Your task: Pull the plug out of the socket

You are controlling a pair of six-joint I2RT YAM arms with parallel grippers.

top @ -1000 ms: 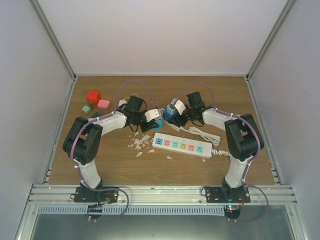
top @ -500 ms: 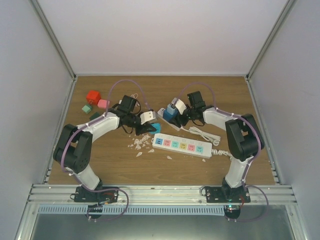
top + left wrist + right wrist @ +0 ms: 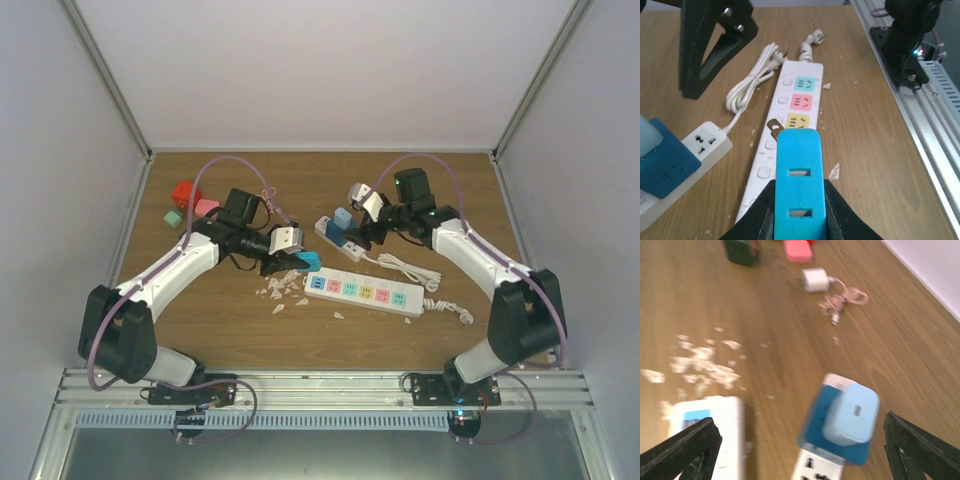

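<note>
The plug [image 3: 797, 165] sits clamped between the closed left fingers [image 3: 840, 212]. Its long axis runs straight out from them, along and above the strip [image 3: 800, 97]. Only the left wrist view shows its prong [image 3: 773, 125], at the far end. The right fingers [image 3: 682, 450] stand wide apart and hold nothing, with the socket [image 3: 812, 467] and its adapter [image 3: 815, 437] between them, below.

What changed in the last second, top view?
Left pincer, shut on the bright blue plug, carried it slightly left, away from the small white socket block. Right pincer opened and drew back from the pale blue adapter there. Long white power strip and coloured blocks stayed put.
</note>
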